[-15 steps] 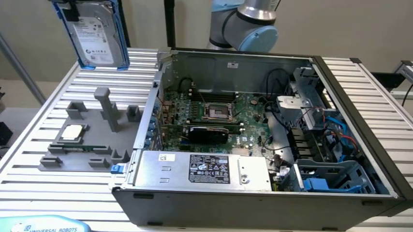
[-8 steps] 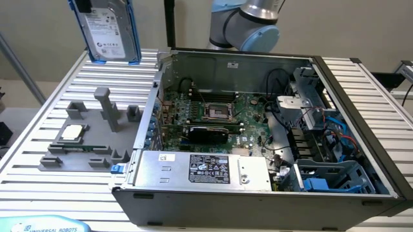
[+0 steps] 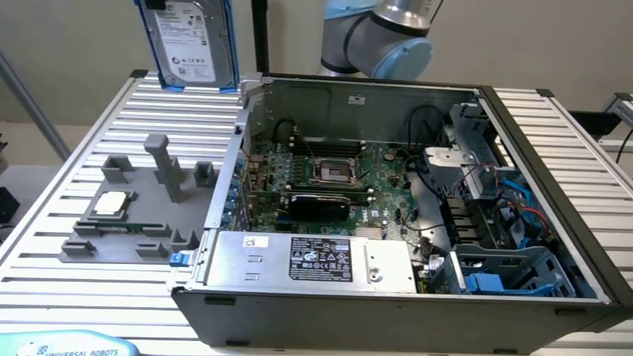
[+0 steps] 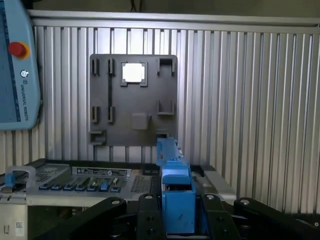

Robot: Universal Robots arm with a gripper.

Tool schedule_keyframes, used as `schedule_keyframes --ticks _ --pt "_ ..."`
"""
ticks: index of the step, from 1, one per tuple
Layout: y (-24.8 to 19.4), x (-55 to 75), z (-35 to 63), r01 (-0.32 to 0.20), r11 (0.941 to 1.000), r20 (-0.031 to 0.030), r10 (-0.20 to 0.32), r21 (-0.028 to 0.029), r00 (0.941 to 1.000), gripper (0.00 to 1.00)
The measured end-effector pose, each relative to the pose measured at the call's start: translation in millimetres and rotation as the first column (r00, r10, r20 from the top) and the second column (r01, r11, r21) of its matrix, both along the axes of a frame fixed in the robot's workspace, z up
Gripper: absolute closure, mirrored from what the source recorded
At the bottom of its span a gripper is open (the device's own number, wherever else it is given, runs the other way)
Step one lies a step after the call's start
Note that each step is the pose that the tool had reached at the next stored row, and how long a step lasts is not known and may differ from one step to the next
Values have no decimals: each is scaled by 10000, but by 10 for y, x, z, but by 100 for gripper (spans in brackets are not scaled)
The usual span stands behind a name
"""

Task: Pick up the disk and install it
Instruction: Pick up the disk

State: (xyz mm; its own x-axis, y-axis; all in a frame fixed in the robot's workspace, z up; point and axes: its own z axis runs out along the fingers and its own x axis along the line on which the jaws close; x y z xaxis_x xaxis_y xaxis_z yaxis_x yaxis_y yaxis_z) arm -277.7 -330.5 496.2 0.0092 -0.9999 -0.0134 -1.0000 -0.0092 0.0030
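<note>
The disk (image 3: 184,46), a silver-grey drive with a white label in a bright blue carrier, hangs upright in the air above the far left corner of the table, at the exterior view's left of the open computer case (image 3: 259,133). In the wrist view my gripper (image 4: 178,212) is shut on the disk (image 4: 175,185), seen edge-on, with a black finger (image 4: 150,215) pressed on either side of the blue carrier. The robot arm (image 3: 381,37) stands behind the case.
A grey fixture plate (image 3: 138,208) with upright posts and a small square silver chip (image 3: 109,202) lies on the slatted table, left of the case. Inside the case are the motherboard (image 3: 327,174), a silver power supply (image 3: 307,259) and blue drive bays (image 3: 509,271). A teach pendant (image 3: 64,345) lies at the front left.
</note>
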Motion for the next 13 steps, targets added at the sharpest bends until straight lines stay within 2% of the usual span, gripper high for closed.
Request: schedule_keyframes --ticks 6,13 --pt "-48 274 12 -1 10000 1 1 39 10000 67" --pt "-127 593 12 -2 10000 1 2 60 10000 67"
